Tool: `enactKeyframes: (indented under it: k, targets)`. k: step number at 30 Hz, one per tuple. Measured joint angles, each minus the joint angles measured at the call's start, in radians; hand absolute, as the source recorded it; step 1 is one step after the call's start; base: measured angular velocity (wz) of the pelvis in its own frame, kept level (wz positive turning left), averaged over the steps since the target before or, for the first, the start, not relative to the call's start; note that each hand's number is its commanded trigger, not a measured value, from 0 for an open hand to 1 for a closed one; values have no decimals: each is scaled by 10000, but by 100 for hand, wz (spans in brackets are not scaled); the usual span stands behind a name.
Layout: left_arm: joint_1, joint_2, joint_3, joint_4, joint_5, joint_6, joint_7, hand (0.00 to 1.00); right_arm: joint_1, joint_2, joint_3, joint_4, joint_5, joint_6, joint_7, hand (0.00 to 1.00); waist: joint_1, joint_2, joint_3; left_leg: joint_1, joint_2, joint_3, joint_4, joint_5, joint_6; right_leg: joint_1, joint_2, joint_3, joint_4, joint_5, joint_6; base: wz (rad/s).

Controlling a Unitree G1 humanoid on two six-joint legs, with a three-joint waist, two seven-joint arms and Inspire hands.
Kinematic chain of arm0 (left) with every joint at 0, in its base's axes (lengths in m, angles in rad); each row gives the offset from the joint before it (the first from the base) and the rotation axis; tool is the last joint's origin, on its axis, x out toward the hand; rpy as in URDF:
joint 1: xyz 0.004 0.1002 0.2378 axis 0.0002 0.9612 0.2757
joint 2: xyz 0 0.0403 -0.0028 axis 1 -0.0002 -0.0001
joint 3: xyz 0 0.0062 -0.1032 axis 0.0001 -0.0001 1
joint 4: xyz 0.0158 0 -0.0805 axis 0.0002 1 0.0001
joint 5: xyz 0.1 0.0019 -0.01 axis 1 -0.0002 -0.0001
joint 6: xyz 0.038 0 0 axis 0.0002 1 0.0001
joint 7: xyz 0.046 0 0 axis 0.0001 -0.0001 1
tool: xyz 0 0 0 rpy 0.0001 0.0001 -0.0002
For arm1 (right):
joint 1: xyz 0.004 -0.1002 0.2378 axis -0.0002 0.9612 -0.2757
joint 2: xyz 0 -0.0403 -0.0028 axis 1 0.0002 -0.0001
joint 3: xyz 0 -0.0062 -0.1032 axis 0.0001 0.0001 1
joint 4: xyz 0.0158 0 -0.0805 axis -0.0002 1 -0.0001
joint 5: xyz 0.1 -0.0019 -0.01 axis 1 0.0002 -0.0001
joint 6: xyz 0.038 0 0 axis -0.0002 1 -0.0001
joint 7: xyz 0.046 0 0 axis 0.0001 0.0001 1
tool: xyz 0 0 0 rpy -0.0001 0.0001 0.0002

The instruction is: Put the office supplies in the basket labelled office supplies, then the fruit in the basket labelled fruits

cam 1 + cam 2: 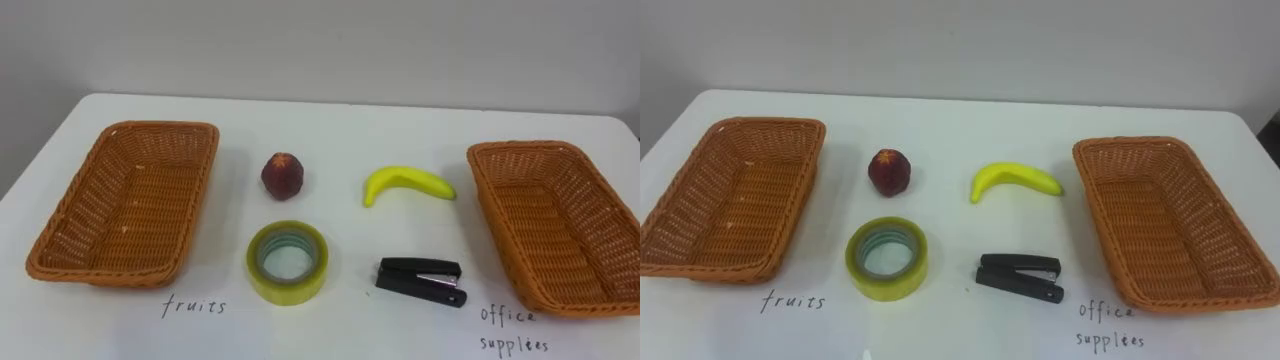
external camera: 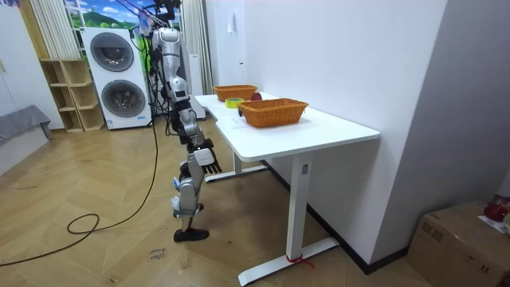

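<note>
On the white table two woven brown baskets stand empty: one on the left with a handwritten fruit label in front of it, one on the right with an office-supplies label. Between them lie a dark red round fruit, a yellow banana, a roll of yellowish tape and a black stapler. In the room view I stand at the table's long side. My right hand hangs below the tabletop with relaxed fingers, holding nothing.
A plain wall runs right behind the table's far edge. Across the room behind me stand two stacked washing machines and a wooden shelf. A cardboard box sits on the floor at the room view's right.
</note>
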Motion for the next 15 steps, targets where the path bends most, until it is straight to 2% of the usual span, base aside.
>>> enactKeyframes:
  k: [7,15]
  targets:
    - [-5,63,-44,-27,240,151,205,0,-6,-3,-2,21,4,125,-12,0,-39,-9,5,3,0,-2,15,0,0,0,-5,-12,7,1,-1,0]
    - [-61,71,-245,-20,562,156,444,0,-37,-4,-1,37,88,125,-10,0,-42,20,24,19,2,1,22,0,0,5,-6,1,15,6,-6,0]
